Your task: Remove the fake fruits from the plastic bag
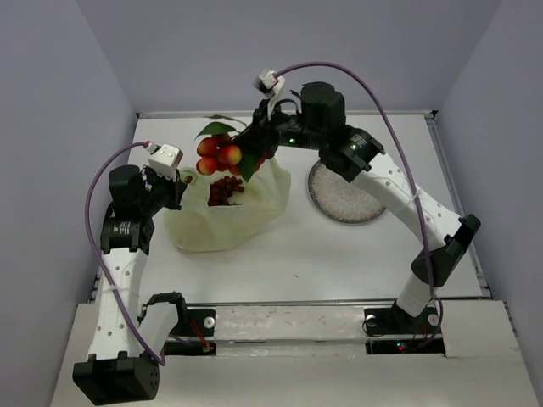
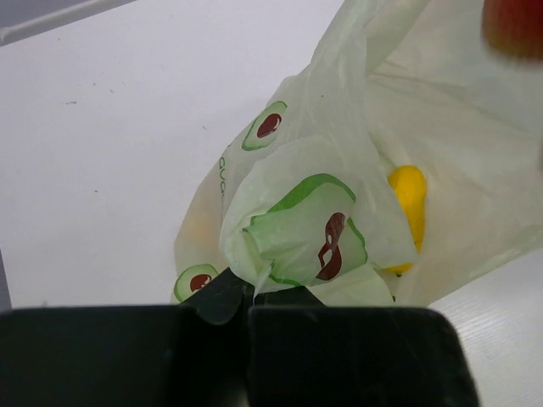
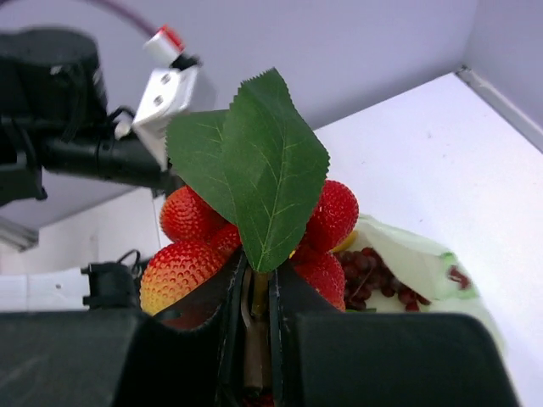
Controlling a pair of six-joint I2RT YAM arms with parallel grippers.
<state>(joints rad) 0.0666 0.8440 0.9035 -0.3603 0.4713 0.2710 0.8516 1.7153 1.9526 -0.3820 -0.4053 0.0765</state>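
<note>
As the red plastic berry cluster is being clamped by its thin stem in the right gripper above the pale-green plastic bag, pinched by the left gripper, a slip is being risked.

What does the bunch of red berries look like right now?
The red berry cluster is glossy plastic: bumpy red-orange berries, big veined green leaves, a brown stem. The right gripper pinches that stem, holding the cluster lifted over the open plastic bag.
</note>
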